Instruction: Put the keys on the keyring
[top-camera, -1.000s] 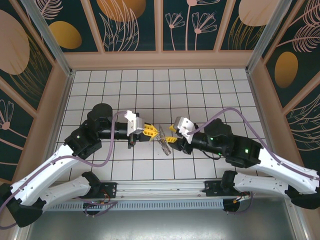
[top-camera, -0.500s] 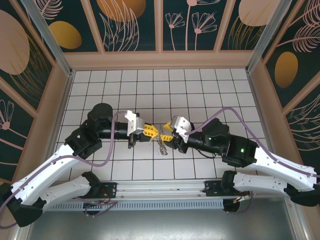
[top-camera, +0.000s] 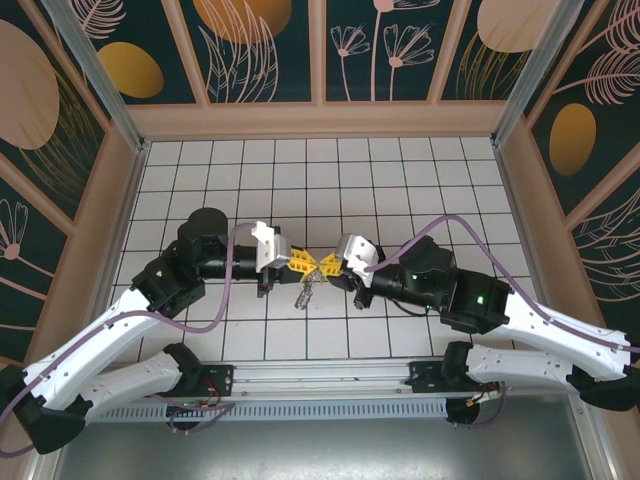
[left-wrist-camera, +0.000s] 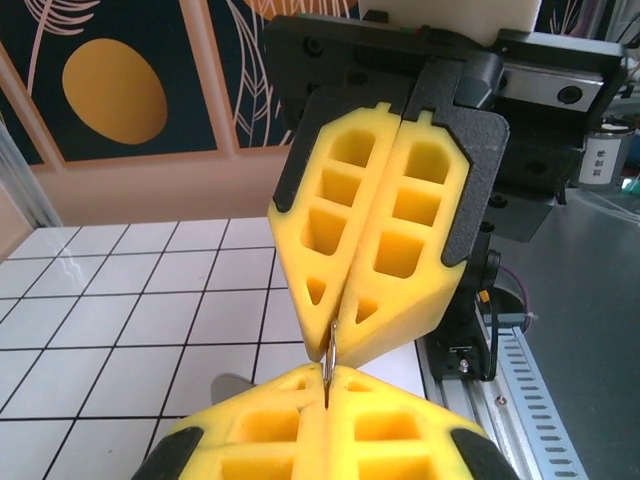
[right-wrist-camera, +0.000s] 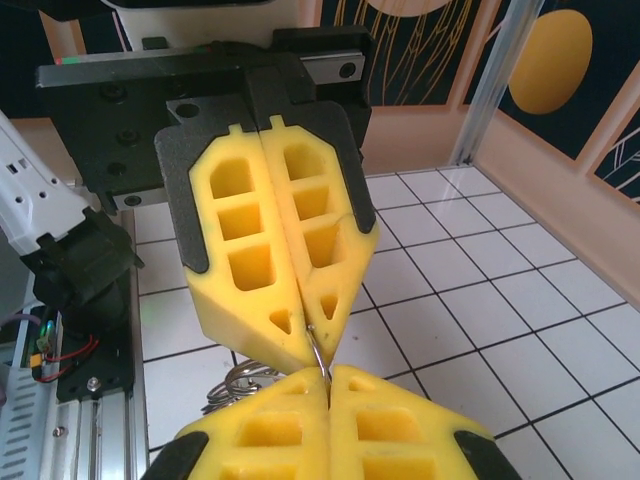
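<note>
My left gripper (top-camera: 301, 265) and right gripper (top-camera: 329, 266) meet tip to tip above the middle of the tiled floor. Both are shut on the same thin grey wire of the keyring (left-wrist-camera: 330, 345), which bridges the small gap between the two pairs of yellow pads. In the left wrist view my own tips (left-wrist-camera: 327, 375) pinch it from below and the right gripper's fingers (left-wrist-camera: 400, 230) from above. The right wrist view shows the wire (right-wrist-camera: 318, 350) between my tips (right-wrist-camera: 328, 372) and the left gripper's fingers (right-wrist-camera: 270, 250). A silvery bunch of keys (top-camera: 305, 293) and coiled rings (right-wrist-camera: 240, 385) hangs underneath.
White tiled floor (top-camera: 400, 190) stretches behind and to both sides, bounded by beige walls (top-camera: 320, 120). A metal rail (top-camera: 330, 378) with the arm bases runs along the near edge. Cables loop over both arms.
The right gripper moved left to meet the left gripper and shut on the wire. The hanging bunch shifted slightly left. The left arm barely moved.
</note>
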